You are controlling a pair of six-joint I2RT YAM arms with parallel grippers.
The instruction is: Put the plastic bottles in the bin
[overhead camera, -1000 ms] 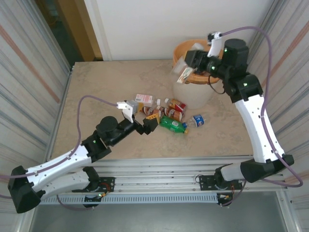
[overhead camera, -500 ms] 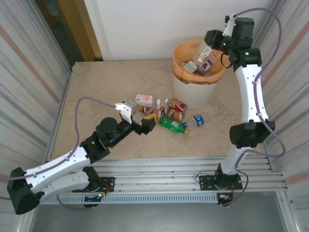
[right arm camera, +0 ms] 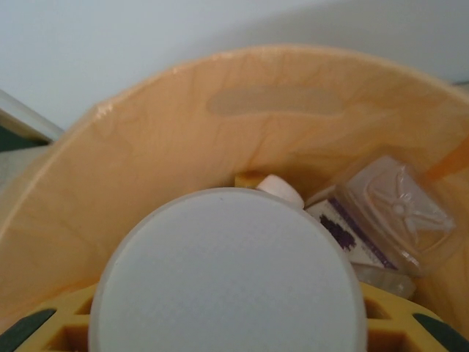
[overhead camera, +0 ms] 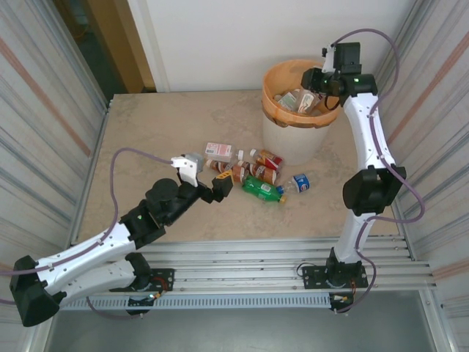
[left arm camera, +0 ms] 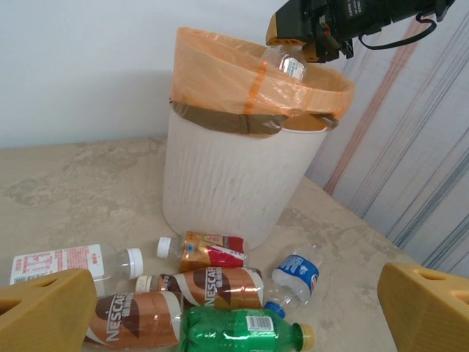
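The right gripper (overhead camera: 313,81) pinches a clear bottle (left arm camera: 286,63) over the bin (overhead camera: 272,98) at the far right (already well stocked). Released too near the rim, it may bounce out. The left gripper (overhead camera: 223,185) gapes wide above the loose bottles (overhead camera: 261,189), nearer and to the left.

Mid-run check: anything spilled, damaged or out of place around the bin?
Nothing spilled or broken. The bin has a wrinkled orange liner whose folded edge is held by brown tape. The loose bottles lie on their sides in front of it. The right gripper holds a clear bottle over the rim.
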